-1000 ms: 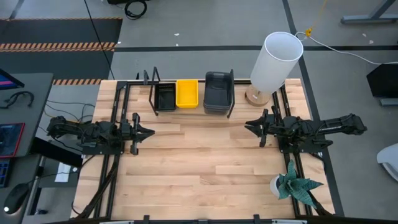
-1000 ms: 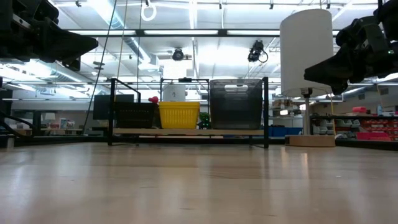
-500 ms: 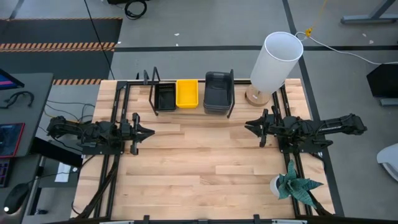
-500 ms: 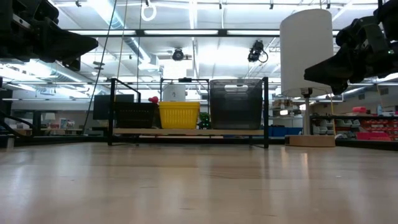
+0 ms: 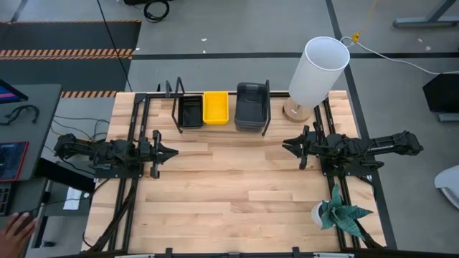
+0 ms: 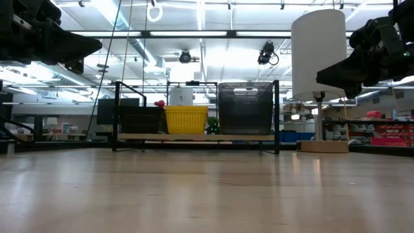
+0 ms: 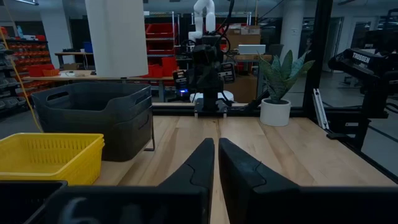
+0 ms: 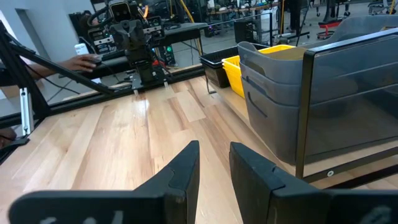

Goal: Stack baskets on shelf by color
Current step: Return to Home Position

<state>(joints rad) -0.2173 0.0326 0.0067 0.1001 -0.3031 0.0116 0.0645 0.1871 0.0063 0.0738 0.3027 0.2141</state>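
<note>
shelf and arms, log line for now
shelf: black baskets, yellow baskets, grey baskets | left gripper: shut, empty | right gripper: open, empty

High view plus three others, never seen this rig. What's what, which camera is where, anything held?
It is a two-armed robot at a wooden table. The high view looks straight down. The low view looks level across the tabletop. Each wrist view looks forward past that arm's own fingers. The left tool hovers at the left side, fingers together. The right tool hovers at the right side, fingers slightly apart. Neither holds anything. At the far edge a shelf carries black baskets, yellow baskets and a dark grey stack, side by side. A white lamp and a small plant stand at the right.
</note>
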